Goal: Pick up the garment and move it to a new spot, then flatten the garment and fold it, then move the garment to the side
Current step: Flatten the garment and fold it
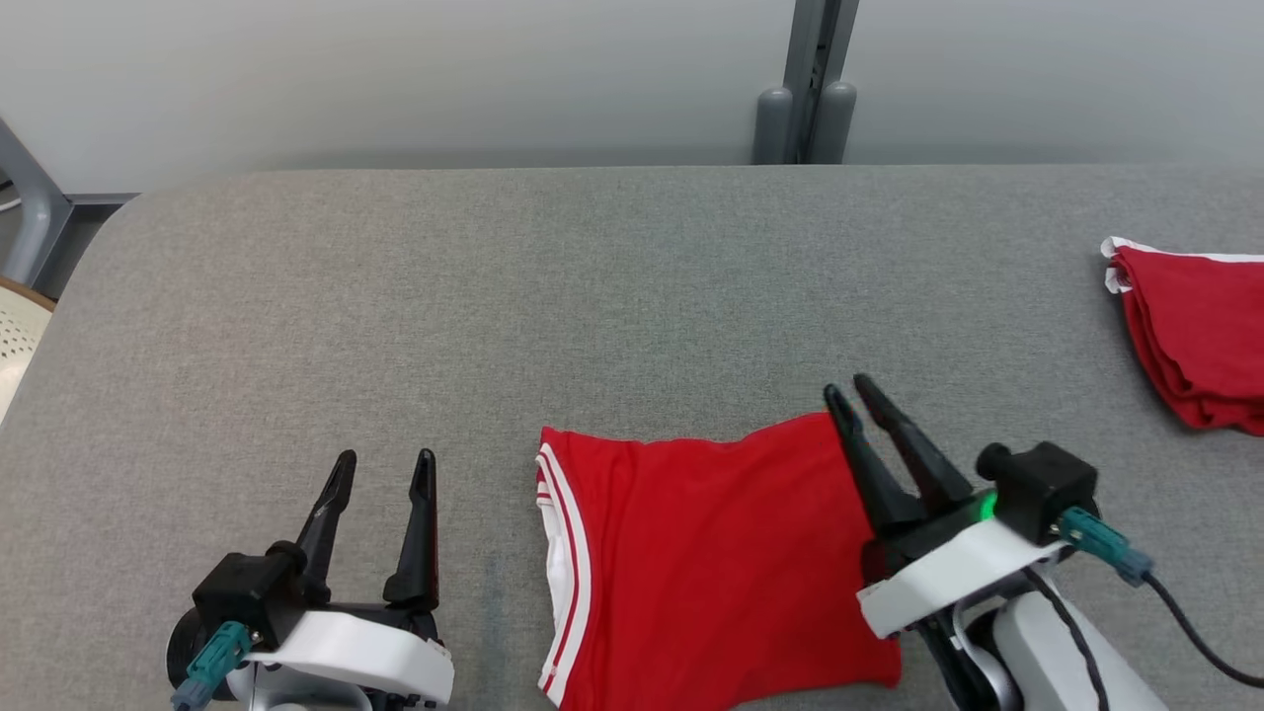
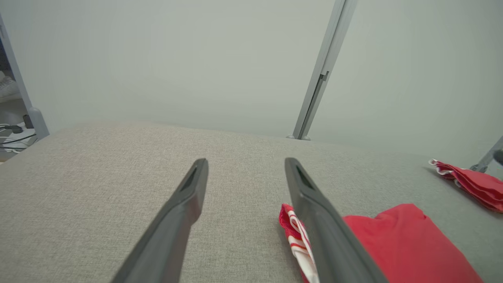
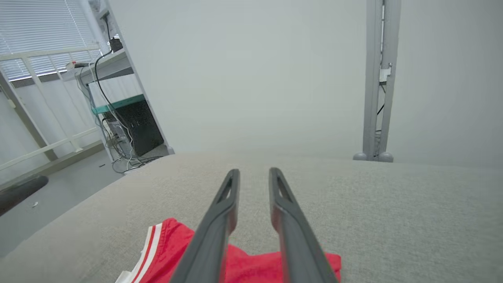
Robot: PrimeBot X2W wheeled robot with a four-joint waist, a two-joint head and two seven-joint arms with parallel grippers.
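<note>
Lower left, the left gripper [image 1: 385, 456] gapes wide, empty. The right gripper [image 1: 848, 387], narrowly parted, is above the red garment [image 1: 711, 563] at its right edge.

Left hand [image 1: 385, 457] spread wide, right hand [image 1: 847, 385] — fingers narrowly parted

Garment [image 1: 711, 563] on table [image 1: 494, 296], right hand [image 1: 847, 386] at corner
</note>
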